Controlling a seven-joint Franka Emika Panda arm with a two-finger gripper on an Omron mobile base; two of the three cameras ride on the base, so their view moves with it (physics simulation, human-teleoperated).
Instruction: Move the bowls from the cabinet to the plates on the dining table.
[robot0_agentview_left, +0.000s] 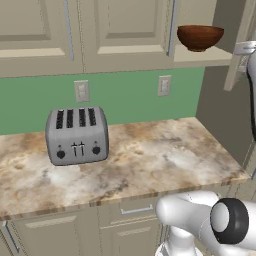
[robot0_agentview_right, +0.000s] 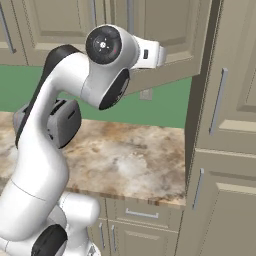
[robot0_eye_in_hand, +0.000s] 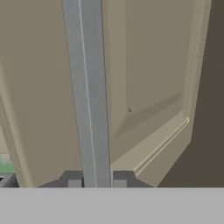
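Gripper (robot0_eye_in_hand: 96, 183) is clamped on the long vertical silver bar handle (robot0_eye_in_hand: 87, 92) of the beige panelled cabinet door (robot0_eye_in_hand: 148, 74); in the hand view the two dark fingertips (robot0_eye_in_hand: 75, 181) sit either side of the bar, touching it. The door stands swung outward, its edge visible at the upper right of the left base view, beside the white arm (robot0_agentview_right: 100, 65). Behind it, the beige wall cabinet (robot0_agentview_left: 120, 30) is open at its right end, and the smaller glossy reddish-brown round bowl (robot0_agentview_left: 200, 37) rests upright on the plain shelf (robot0_agentview_left: 205, 55) inside. Below, the mottled beige-brown stone countertop (robot0_agentview_left: 150, 160) carries a grey four-slot toaster (robot0_agentview_left: 77, 135) at its left, well apart from the bowl. Green wall behind has two pale outlets (robot0_agentview_left: 81, 91).
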